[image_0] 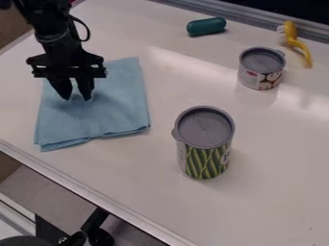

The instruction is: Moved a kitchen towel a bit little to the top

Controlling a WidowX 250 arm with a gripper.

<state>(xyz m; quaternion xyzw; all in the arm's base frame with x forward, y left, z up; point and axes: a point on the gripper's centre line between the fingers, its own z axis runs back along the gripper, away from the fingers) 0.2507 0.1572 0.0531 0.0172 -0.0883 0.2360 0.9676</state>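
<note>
Probably the shift is undone — the claw (77, 97) is released, tips parted low over the blue towel (96, 120), which lies folded near the surface's (276, 144) left edge. Gripping, a slight move to the top and letting go seem left.

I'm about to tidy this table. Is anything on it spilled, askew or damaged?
Nothing looks spilled or damaged. Slightly askew: the blue towel, whose folded layers don't quite line up along its near edge. The green-patterned can and the smaller can stand upright.
</note>
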